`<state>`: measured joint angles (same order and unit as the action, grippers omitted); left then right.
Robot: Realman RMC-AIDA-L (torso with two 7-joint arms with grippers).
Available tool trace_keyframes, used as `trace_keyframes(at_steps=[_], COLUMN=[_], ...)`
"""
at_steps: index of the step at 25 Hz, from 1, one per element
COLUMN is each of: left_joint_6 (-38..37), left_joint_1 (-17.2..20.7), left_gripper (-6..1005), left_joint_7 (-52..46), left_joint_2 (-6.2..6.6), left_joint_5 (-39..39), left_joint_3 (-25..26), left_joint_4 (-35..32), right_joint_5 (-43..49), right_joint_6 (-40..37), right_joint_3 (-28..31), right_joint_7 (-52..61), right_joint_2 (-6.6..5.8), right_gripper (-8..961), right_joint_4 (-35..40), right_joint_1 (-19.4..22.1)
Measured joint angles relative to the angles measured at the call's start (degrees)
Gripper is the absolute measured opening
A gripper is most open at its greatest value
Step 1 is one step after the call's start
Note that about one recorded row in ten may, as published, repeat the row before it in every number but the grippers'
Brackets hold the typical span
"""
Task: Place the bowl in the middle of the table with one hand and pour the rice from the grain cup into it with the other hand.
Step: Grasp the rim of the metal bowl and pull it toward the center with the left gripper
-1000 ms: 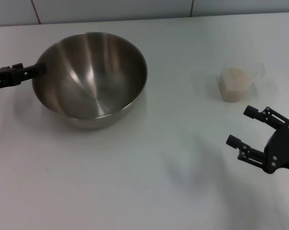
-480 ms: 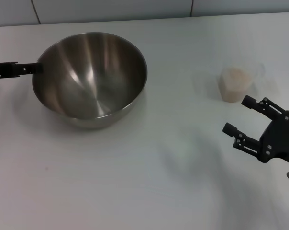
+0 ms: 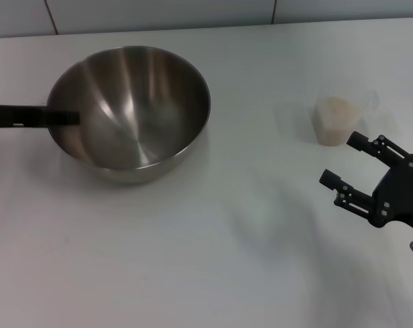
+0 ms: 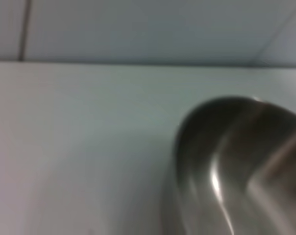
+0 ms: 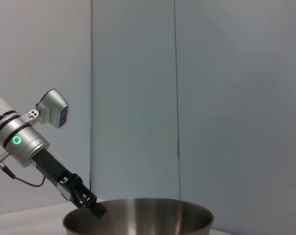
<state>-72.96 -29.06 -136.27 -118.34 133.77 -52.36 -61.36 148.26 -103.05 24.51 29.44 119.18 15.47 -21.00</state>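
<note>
Head view – step in hand: the bowl (image 3: 129, 109) sits on the left part of the table (image 3: 213, 260), not yet in the middle; by my reading the placing step is only starting.
Head view – left gripper (image 3: 63, 118): a thin black bar reaching in from the left, its tip over the bowl's near-left rim; whether the jaws are parted or clamped on the rim I cannot tell.
Head view – right gripper (image 3: 349, 159): low on the right, jaws spread wide and empty, one fingertip just beside the grain cup (image 3: 338, 119) but not around it.
Head view – rice (image 3: 335, 107): a pale heap filling the cup, which stands upright, well apart from the bowl.
Head view – next move: the left side needs a firm hold on the rim before sliding the bowl toward centre; the right needs to close around the clear cup without tipping it.
Left wrist view – bowl rim (image 4: 221, 105) close by, shiny inside showing; no fingers visible.
Right wrist view – bowl rim along the bottom, left gripper's tip at it, silver arm (image 5: 20, 137) behind.
Surface and room: smooth white tabletop, pale panelled wall (image 5: 211, 88) beyond.
</note>
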Motion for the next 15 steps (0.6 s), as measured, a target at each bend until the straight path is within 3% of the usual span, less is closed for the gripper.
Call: trace_keyframes(at_steps=[8,15], left_joint_6=[0.1,1.0], left_joint_1=[-1.0,-1.2], left_gripper=[643,410], left_joint_7=[-4.0,-5.5], left_joint_2=[-0.26,-0.3], left_joint_5=[5.6,7.0], left_joint_3=[-2.8,-5.4], left_joint_4=[0.0,-1.9], right_joint_5=[0.0,0.0], right_joint_6=[1.2,2.2], right_joint_3=[0.0,0.0], right_joint_7=[-0.3,-0.4], right_joint_2=[0.0,0.02], right_gripper=[783,783], right_joint_4=[0.0,-0.1], right_joint_1=[-0.1,0.0])
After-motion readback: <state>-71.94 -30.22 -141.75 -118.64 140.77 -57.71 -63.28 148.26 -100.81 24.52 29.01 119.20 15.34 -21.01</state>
